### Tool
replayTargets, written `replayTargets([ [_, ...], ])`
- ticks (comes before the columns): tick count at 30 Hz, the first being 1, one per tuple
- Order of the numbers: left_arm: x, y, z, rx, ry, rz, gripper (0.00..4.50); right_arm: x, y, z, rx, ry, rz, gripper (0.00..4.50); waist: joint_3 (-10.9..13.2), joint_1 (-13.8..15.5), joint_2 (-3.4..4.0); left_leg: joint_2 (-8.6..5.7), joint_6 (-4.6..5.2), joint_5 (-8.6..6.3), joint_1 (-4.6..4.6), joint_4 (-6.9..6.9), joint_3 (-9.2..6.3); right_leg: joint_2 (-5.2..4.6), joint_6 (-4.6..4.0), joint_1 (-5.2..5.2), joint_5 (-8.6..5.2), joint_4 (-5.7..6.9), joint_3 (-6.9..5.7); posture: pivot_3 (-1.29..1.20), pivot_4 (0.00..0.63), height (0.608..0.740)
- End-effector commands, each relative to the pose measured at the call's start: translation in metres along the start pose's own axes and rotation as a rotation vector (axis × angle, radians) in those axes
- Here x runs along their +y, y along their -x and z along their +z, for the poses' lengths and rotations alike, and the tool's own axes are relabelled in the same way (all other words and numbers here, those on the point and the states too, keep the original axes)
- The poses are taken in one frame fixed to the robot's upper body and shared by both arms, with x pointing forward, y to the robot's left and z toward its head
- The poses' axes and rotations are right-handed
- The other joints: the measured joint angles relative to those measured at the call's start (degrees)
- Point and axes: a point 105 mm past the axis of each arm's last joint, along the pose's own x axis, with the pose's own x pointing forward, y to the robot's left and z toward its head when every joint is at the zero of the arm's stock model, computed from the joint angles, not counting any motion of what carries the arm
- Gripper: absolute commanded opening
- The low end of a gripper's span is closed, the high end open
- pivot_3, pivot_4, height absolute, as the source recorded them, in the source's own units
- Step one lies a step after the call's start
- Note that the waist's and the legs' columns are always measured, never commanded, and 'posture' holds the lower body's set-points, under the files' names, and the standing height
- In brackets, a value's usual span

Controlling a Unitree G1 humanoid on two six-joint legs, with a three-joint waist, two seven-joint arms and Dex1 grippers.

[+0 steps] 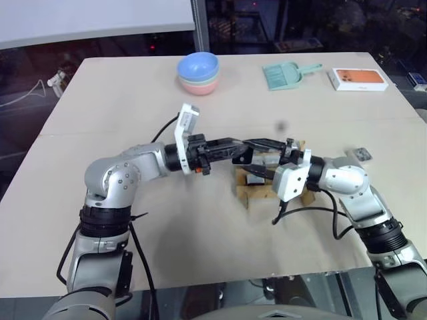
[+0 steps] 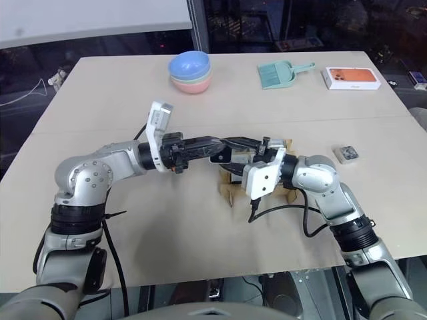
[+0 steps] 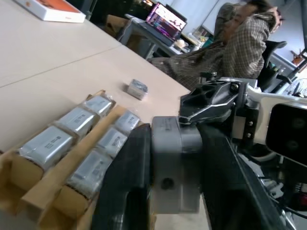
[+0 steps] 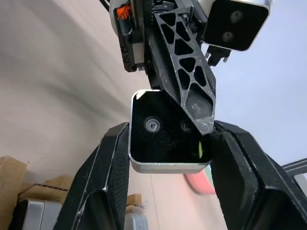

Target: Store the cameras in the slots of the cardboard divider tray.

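Two grippers, left gripper [image 3: 165,191] and right gripper [image 4: 168,158], each clamped shut on one camera [image 4: 165,143] above the cardboard divider tray [image 3: 43,184].

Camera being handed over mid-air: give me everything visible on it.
A small boxy silver-grey metal camera with rounded corners and a glossy black face bearing two small round fittings. It is off the table, above the brown cardboard divider tray, clamped between the right gripper's two black fingers; the left gripper's fingers also close on its sides.
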Motion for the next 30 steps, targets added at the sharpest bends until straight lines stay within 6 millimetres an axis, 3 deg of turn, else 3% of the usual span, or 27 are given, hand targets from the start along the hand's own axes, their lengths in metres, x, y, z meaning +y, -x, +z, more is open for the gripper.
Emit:
replayTargets([
  [1, -0.0082, 0.0, 0.0071, 0.001, -0.038, -0.035, 1.43, -0.0057, 0.0011, 0.0068, -0.024, 0.034, -0.023, 1.85, 0.0, 0.0, 0.0, 0.0, 0.0, 0.0, 0.0, 0.0, 0.0, 0.0, 0.0, 0.0, 0.0, 0.0, 0.0, 0.0, 0.15, 0.74],
  [12, -0.0055, 0.0021, 0.0068, 0.014, -0.028, -0.034, 1.43, -0.0055, 0.0039, 0.0047, -0.018, 0.035, -0.016, 1.85, 0.0, 0.01, 0.0, 0.0, 0.0, 0.0, 0.0, 0.0, 0.0, 0.0, 0.0, 0.0, 0.0, 0.0, 0.0, 0.0, 0.15, 0.74],
  [13, -0.006, 0.0025, 0.0063, 0.017, -0.027, -0.038, 1.02, -0.0055, 0.0042, 0.0048, -0.018, 0.036, -0.016, 1.85, 0.0, 0.01, 0.0, 0.0, 0.0, 0.0, 0.0, 0.0, 0.0, 0.0, 0.0, 0.0, 0.0, 0.0, 0.0, 0.0, 0.15, 0.74],
  [15, -0.006, 0.003, 0.0066, 0.014, -0.018, -0.043, 0.78, -0.0053, 0.0045, 0.0048, -0.017, 0.037, -0.015, 1.85, 0.0, 0.0, 0.0, 0.0, 0.01, -0.01, 0.0, 0.0, 0.0, 0.0, 0.0, 0.0, 0.0, 0.0, 0.0, 0.0, 0.15, 0.74],
  [24, -0.0068, 0.0013, 0.005, 0.023, -0.02, -0.05, 0.73, -0.0051, 0.0051, 0.0052, -0.019, 0.003, -0.016, 1.85, 0.0, 0.0, 0.0, 0.0, 0.01, -0.01, 0.0, 0.0, 0.0, 0.0, 0.0, 0.0, 0.0, 0.0, 0.0, 0.0, 0.15, 0.74],
  [26, -0.0067, 0.0014, 0.0047, 0.024, -0.018, -0.05, 0.73, -0.0037, 0.0053, 0.0058, -0.018, -0.02, -0.009, 2.89, 0.0, 0.0, 0.0, 0.0, 0.01, -0.01, 0.0, 0.0, 0.0, 0.0, 0.0, 0.0, 0.0, 0.0, 0.0, 0.0, 0.15, 0.74],
  [30, -0.0068, 0.0016, 0.0047, 0.022, -0.018, -0.053, 0.73, -0.0051, 0.0062, 0.004, -0.003, -0.018, -0.035, 4.47, 0.0, 0.01, 0.0, 0.0, 0.01, -0.01, 0.0, 0.0, 0.0, 0.0, 0.0, 0.0, 0.0, 0.0, 0.0, 0.0, 0.15, 0.74],
])
